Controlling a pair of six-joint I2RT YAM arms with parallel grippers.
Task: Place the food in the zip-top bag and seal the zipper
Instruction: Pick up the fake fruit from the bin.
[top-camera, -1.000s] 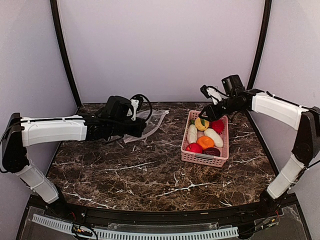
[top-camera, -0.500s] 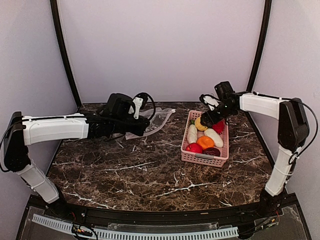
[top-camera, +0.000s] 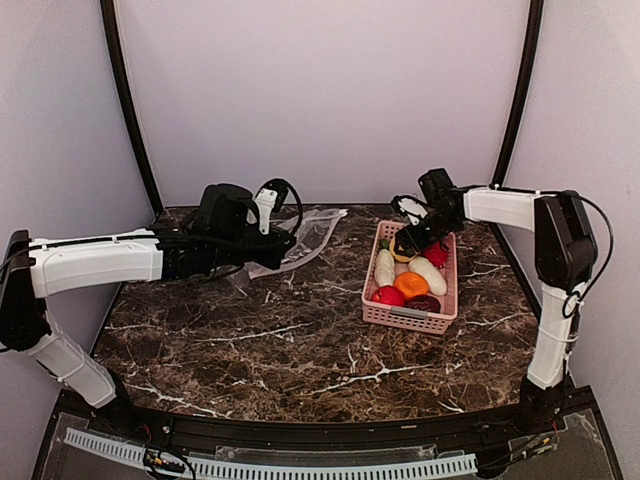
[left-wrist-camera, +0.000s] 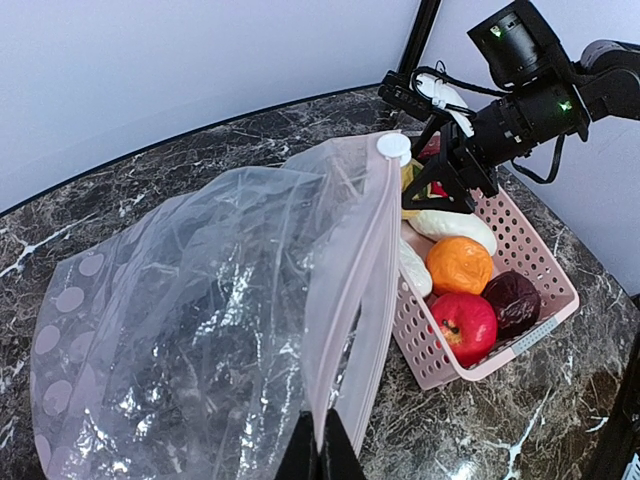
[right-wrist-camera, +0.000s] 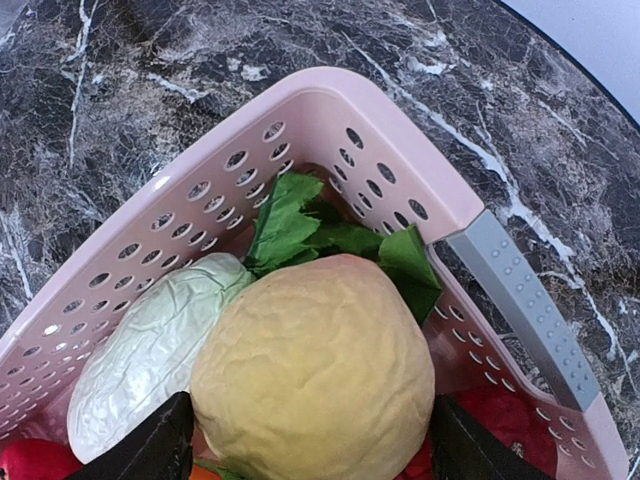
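Observation:
My left gripper is shut on the mouth edge of the clear zip-top bag, holding it up left of the basket; the zipper runs upward to a white slider. The pink basket holds the food: a red apple, an orange, a dark red piece, white oblong pieces and a green leafy piece. My right gripper is open, low in the basket's far end, its fingers close on either side of the yellow fruit. Touch cannot be told.
The basket's rim and grey handle lie close round my right fingers. Dark marble table spreads in front of the bag and basket. Purple walls and black corner posts close in the back.
The right gripper has swung left and down over the basket's far end and widened around the yellow fruit. The left arm has shifted slightly, carrying the bag's mouth up and toward the basket.

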